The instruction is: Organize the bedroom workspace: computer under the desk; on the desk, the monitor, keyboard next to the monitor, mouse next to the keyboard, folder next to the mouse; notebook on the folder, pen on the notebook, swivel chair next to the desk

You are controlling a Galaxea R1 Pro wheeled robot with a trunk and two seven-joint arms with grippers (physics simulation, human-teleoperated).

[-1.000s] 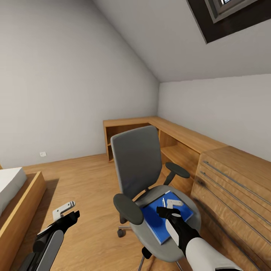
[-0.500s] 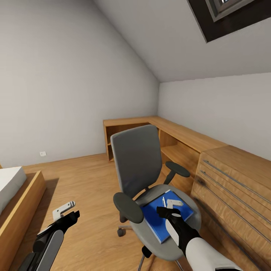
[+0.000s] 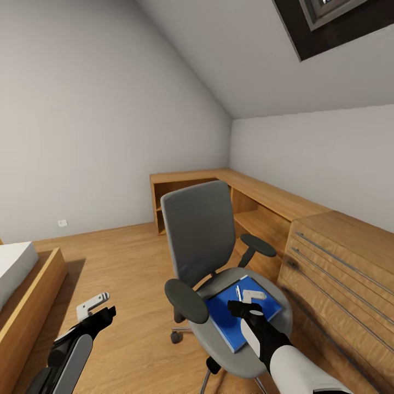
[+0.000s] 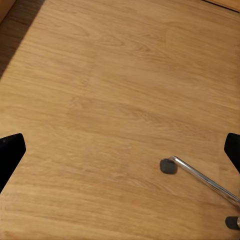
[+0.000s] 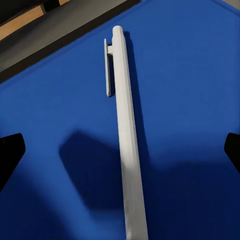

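Note:
The swivel chair (image 3: 200,235) stands in front of me, grey with black armrests. On its seat lies the bright blue folder (image 3: 227,323), and on the folder the white pen (image 3: 238,294). My right gripper (image 3: 247,302) hovers open just over the pen. In the right wrist view the pen (image 5: 127,145) runs lengthwise across the folder (image 5: 190,100), between the two black fingertips (image 5: 10,152) at the edges. My left gripper (image 3: 98,309) hangs open low over the floor, beside the chair; its wrist view shows a chair castor (image 4: 168,165) and a metal base leg (image 4: 205,177).
A light-wood drawer chest (image 3: 345,262) stands close to the right of the chair. A low light-wood shelf unit (image 3: 262,197) runs along the far wall into the corner. A bed frame (image 3: 27,295) sits at the left. Open wooden floor (image 3: 126,262) lies between.

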